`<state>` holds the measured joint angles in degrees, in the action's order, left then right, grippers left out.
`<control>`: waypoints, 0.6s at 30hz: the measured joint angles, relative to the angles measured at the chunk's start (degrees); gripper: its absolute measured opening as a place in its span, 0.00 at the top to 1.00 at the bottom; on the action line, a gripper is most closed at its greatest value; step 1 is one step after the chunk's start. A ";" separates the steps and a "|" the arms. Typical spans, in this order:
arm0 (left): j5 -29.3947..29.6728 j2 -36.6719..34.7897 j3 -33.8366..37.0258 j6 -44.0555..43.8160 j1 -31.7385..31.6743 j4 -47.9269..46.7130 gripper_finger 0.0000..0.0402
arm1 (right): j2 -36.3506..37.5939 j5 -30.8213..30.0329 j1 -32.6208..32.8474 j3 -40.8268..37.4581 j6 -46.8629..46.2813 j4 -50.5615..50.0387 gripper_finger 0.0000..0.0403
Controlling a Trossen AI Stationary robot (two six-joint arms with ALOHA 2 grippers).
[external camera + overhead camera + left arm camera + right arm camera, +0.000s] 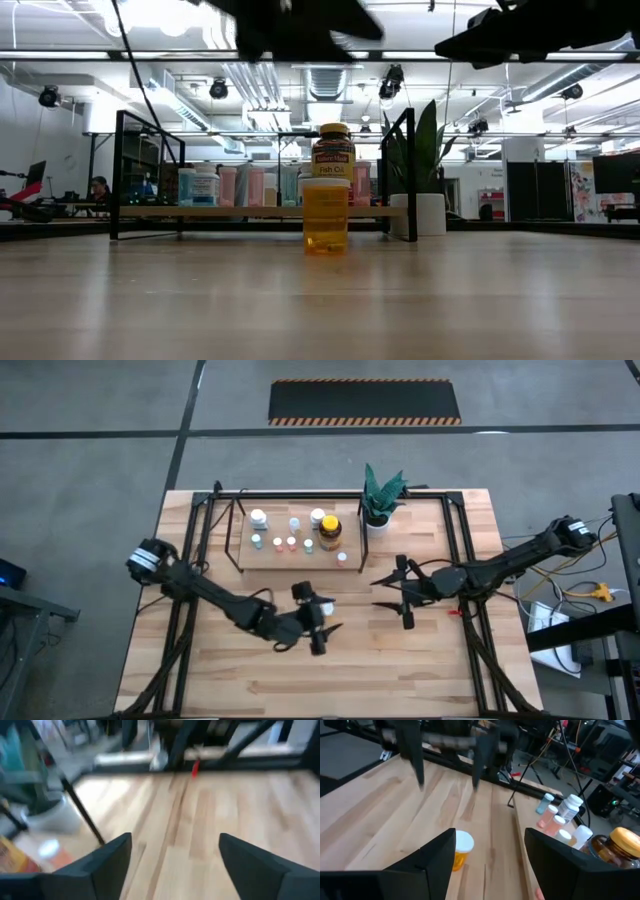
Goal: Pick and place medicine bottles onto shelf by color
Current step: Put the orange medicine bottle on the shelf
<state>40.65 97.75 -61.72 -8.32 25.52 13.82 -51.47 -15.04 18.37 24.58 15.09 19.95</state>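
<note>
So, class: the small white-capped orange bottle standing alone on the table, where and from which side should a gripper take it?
Probably by the round sides of the orange bottle, just under its cap, coming straight down from above. It stands upright on the table with bare wood all round, so fingers fit either side.

**Colours and patterns on the table**

The pale, striped light-wood tabletop (420,660) carries a lighter wood shelf panel edged with thin black metal bars (300,556). On it stands a large amber bottle with a yellow cap (329,530) among tiny white-capped bottles in white, pink and pale blue-green (559,817). A small orange bottle with a white cap (461,849) sits on the tabletop. The spiky plant is green, in a white pot (381,497). Both arms are dark. On the grey floor lies a black mat bordered with orange-and-black hazard stripes (365,401).
</note>
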 joint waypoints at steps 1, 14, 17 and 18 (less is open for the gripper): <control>-1.22 0.84 -0.27 -1.76 -0.87 -1.63 0.28 | 0.16 0.00 0.00 -0.11 -0.03 0.03 0.44; -11.04 4.64 0.29 -13.90 -5.22 -14.30 0.25 | -0.01 0.19 0.00 -0.53 -0.49 -0.14 0.44; -10.78 5.10 0.98 -14.51 -5.30 -14.53 0.25 | -0.08 0.19 0.00 -0.53 -0.50 -0.16 0.44; -10.52 5.10 1.24 -15.07 -5.37 -14.47 0.25 | -0.18 0.19 0.00 -0.53 -0.50 -0.13 0.44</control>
<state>30.13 102.85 -60.47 -23.39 20.15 -0.66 -51.65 -14.85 18.37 24.05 14.59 19.82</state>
